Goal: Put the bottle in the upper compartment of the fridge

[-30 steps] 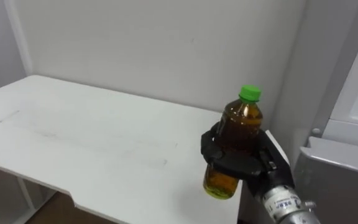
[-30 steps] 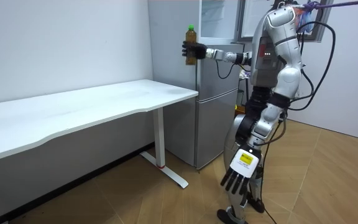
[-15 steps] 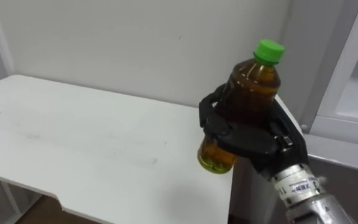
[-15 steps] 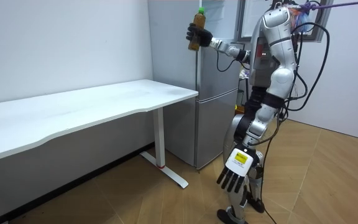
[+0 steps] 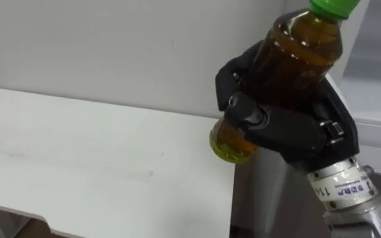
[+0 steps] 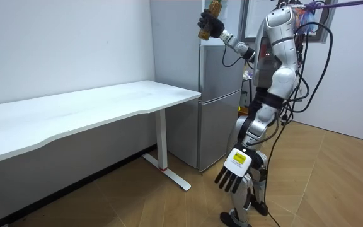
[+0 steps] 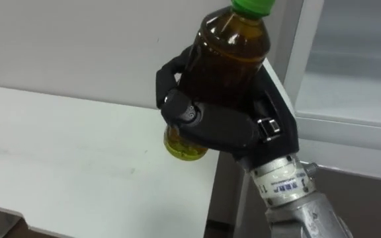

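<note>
Black fingers of the right hand point(image 5: 283, 125) are wrapped tight round the amber bottle point(image 5: 296, 53), filling the right half of the eye views. The bottle leans, with its green cap point(image 5: 333, 5) at the frame's top edge and its base lower left. Beneath it the white table point(image 5: 78, 152) spreads across left and centre. Its right edge ends under the bottle's base, well apart from it. Behind stands the pale wall point(image 5: 111, 39). In the room view the bottle sits top centre, against the upper part of the grey fridge point(image 6: 219, 101). The left hand point(image 6: 232, 178) hangs low by the legs, fingers straight and spread, above the wooden floor point(image 6: 333, 183).
</note>
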`<state>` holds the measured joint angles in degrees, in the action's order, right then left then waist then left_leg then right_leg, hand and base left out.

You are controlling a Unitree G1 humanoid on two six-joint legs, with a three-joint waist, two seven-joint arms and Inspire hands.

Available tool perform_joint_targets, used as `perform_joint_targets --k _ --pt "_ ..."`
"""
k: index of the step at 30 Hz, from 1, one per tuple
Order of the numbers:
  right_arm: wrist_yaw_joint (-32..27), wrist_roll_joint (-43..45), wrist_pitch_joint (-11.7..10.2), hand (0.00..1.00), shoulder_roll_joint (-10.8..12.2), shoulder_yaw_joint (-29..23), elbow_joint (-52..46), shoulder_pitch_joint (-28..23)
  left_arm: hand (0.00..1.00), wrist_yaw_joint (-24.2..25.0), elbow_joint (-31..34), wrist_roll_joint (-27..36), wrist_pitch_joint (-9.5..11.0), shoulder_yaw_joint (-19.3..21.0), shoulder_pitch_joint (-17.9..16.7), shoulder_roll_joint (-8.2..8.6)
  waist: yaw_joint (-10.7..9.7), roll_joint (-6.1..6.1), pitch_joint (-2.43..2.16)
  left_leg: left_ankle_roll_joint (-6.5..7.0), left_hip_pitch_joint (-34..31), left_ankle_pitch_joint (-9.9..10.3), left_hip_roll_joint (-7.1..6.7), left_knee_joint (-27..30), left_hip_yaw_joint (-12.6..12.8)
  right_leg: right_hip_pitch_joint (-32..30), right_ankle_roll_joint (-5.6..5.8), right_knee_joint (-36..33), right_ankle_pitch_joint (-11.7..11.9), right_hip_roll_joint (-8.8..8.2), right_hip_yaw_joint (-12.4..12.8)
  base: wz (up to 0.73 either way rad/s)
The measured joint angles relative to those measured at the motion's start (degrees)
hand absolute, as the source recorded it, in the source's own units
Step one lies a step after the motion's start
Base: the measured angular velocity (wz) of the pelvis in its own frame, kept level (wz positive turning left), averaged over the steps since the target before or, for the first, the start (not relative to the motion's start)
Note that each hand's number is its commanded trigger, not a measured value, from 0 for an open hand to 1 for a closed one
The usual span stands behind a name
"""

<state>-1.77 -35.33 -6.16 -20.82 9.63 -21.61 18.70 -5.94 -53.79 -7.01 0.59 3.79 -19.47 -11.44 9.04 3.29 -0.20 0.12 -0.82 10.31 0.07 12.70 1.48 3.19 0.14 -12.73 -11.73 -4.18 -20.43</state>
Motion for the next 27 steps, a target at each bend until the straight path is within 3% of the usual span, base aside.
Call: perform_joint_targets --k 8,12,18,22,24,27 --pt "-0.7 -0.1 0.0 1.00 -0.4 -6.8 -0.2 -0.5 0.00 -0.1 -3.2 -0.9 0.9 3.5 -0.1 0.14 -2.0 0.19 -0.07 -0.01 0.6 0.0 0.13 -0.1 0.7 0.2 -0.02 0.0 0.0 0.06 0.7 -0.04" --pt "-1.4 0.0 0.0 1.00 -1.4 -11.5 -1.7 -3.4 0.00 -0.2 -3.3 -2.6 1.5 6.0 0.2 0.35 -2.7 0.08 0.01 -0.08 1.0 0.1 0.32 -0.2 1.2 0.3 -0.14 0.0 0.1 0.22 1.3 -0.06" --pt "-3.5 1.7 0.0 1.00 -2.7 -15.8 -4.1 -5.4 0.00 -0.1 -3.7 -2.7 2.0 9.1 -0.1 1.51 -4.4 0.09 0.00 -0.16 1.5 0.1 0.43 -0.8 1.7 0.6 -0.14 0.0 0.1 0.31 1.8 -0.06" --pt "-5.3 1.9 -0.1 1.00 -5.9 -17.8 -4.4 -5.5 0.00 0.3 -3.5 -4.2 2.0 9.5 -0.1 1.54 -5.0 1.02 -0.06 -0.15 2.2 0.1 0.39 -0.9 1.9 0.8 -0.13 0.0 0.1 0.29 2.1 -0.02" --pt "-6.0 2.1 -0.1 1.00 -6.3 -18.1 -4.4 -5.5 0.00 0.4 -3.5 -5.1 2.0 9.5 -0.2 1.54 -5.6 1.59 -0.15 -0.15 2.3 0.1 0.40 -0.9 1.9 0.9 -0.13 0.1 0.1 0.31 2.2 -0.02" --pt "-6.9 2.4 -0.1 1.00 -6.3 -18.1 -4.3 -5.5 0.00 0.4 -3.5 -5.7 1.9 9.5 -0.1 1.54 -5.7 2.24 0.11 -0.16 2.6 0.1 0.49 -0.9 2.4 1.0 -0.13 0.1 0.1 0.39 2.6 -0.06"
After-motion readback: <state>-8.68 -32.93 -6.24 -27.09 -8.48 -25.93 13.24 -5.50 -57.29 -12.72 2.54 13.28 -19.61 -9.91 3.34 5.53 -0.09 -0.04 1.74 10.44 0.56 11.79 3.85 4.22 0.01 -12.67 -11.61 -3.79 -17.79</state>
